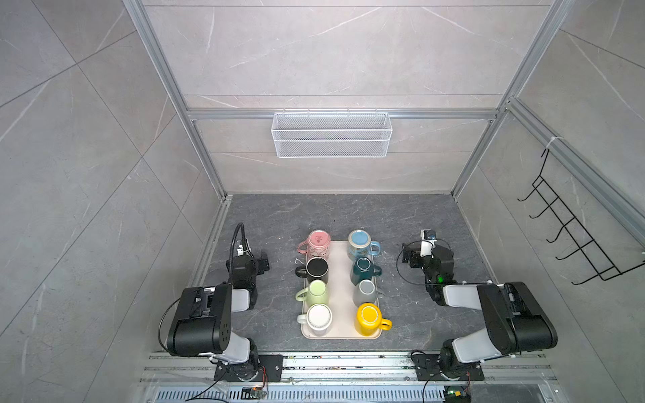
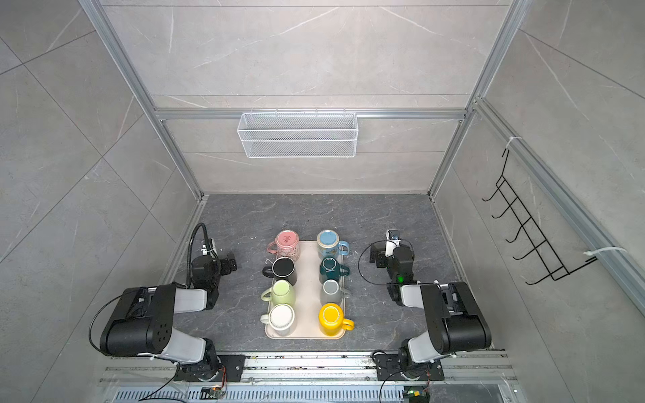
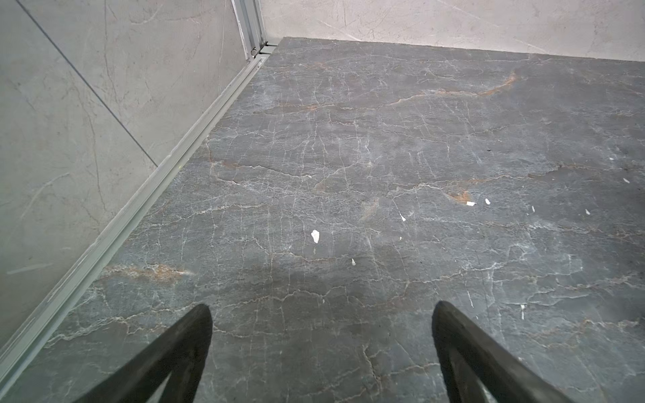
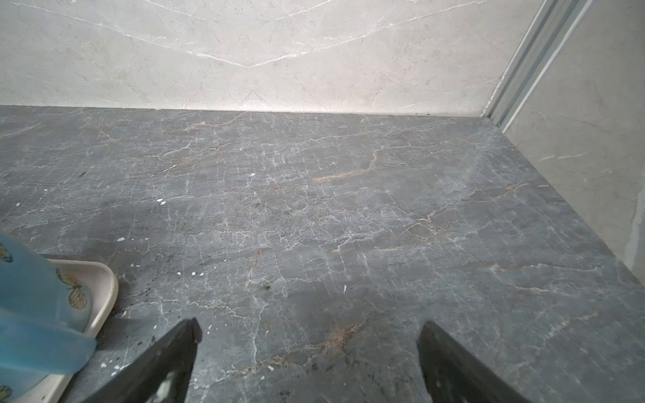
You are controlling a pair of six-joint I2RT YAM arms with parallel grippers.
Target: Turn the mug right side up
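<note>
At inspection, both arms stood off the beige tray [image 1: 341, 286] with the task not yet begun. Taking 12 o'clock as the back wall, the left gripper [image 3: 321, 314] sat at 9 o'clock of the tray's far half and the right gripper [image 4: 310, 328] at 3 o'clock. Each had its jaws spread fully wide over bare grey table [image 1: 272, 216] and held nothing, which reads as a ready posture before any approach. The tray carried eight mugs in two columns, every one apparently base-up. From 12 to 6 o'clock the 9 o'clock column held the pink mug [image 1: 318, 242], black mug [image 1: 317, 269], green mug [image 1: 316, 292] and white mug [image 1: 318, 315]. The 3 o'clock column held the blue mug [image 1: 360, 242], teal mug [image 1: 363, 269], grey mug [image 1: 365, 291] and yellow mug [image 1: 368, 318]. Which one the task meant could not be determined. Handles pointed outward, toward 9 o'clock in one column and 3 o'clock in the other (presumably so that each arm could reach its own side). No brand or legible writing was found. The pink mug's base bore a small mark too fine to read, and the blue mug showed a butterfly pattern in the right wrist view. A wire basket [image 1: 331, 134] hung on the back wall, and a black hook rack [image 1: 572, 226] on the wall at 3 o'clock.
</note>
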